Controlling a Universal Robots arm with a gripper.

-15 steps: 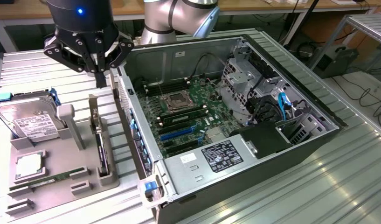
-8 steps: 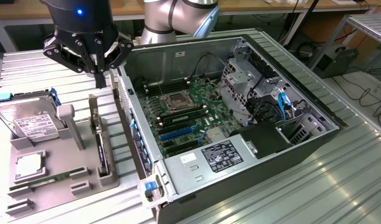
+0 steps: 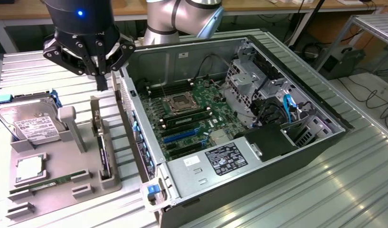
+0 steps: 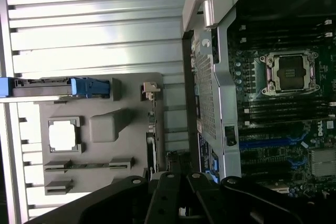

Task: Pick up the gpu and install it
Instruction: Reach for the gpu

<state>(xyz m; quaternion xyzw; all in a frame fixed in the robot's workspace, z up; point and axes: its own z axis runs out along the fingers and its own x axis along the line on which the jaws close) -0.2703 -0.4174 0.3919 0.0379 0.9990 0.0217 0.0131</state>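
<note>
The end effector (image 3: 102, 84), pressed together and empty, hangs over the gray holder tray (image 3: 61, 161) on the table. The gpu (image 3: 104, 145) stands on edge there at its 6 o'clock, untouched. The open computer case (image 3: 295, 161) lies at 3 o'clock. Pickup and installation both remain.

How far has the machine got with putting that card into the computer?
Barely started. Done: nothing visible; the card stands on edge in its grey holder beside the open computer case. In hand: nothing; the gripper, shut and empty, hovers above one end of the card. Left: the whole job, since the card is not lifted and the blue slot on the board looks empty.
</note>
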